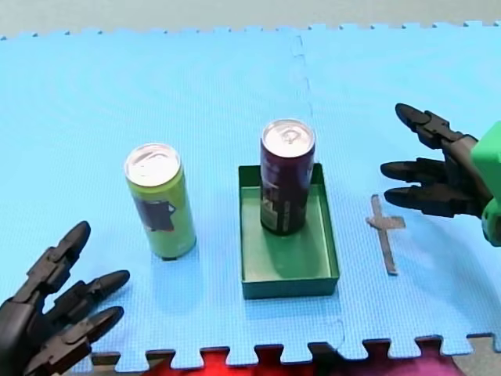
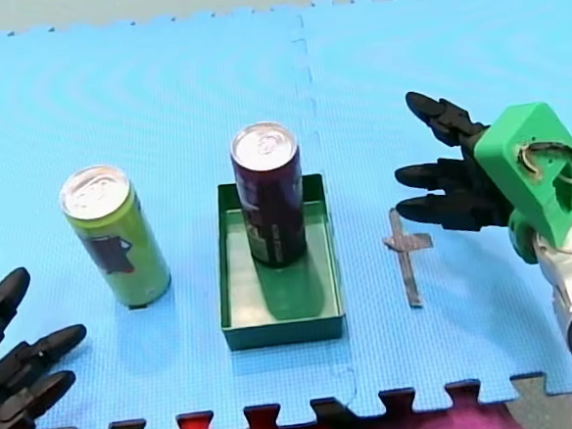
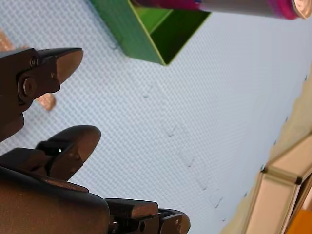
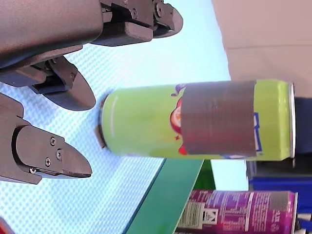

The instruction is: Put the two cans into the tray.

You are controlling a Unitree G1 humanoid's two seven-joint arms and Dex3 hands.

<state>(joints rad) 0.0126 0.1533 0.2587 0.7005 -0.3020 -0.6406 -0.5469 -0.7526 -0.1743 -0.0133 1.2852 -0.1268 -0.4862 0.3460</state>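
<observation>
A dark purple can [image 1: 286,178] stands upright inside the green tray [image 1: 290,276] at the middle of the blue mat. A green can [image 1: 160,200] stands upright on the mat just left of the tray, with a grey patch on its side [image 4: 219,119]. My left hand [image 1: 66,313] is at the near left corner, apart from the green can and holding nothing. My right hand [image 1: 427,176] hovers right of the tray, fingers pointing toward it, holding nothing. The tray's corner [image 3: 146,34] and the purple can [image 3: 243,6] also appear in the first wrist view.
A grey tape cross [image 1: 385,229] is stuck to the mat between the tray and my right hand. The blue foam mat [image 1: 196,94] has a jigsaw edge along the front, with red and purple cloth [image 1: 258,364] below it.
</observation>
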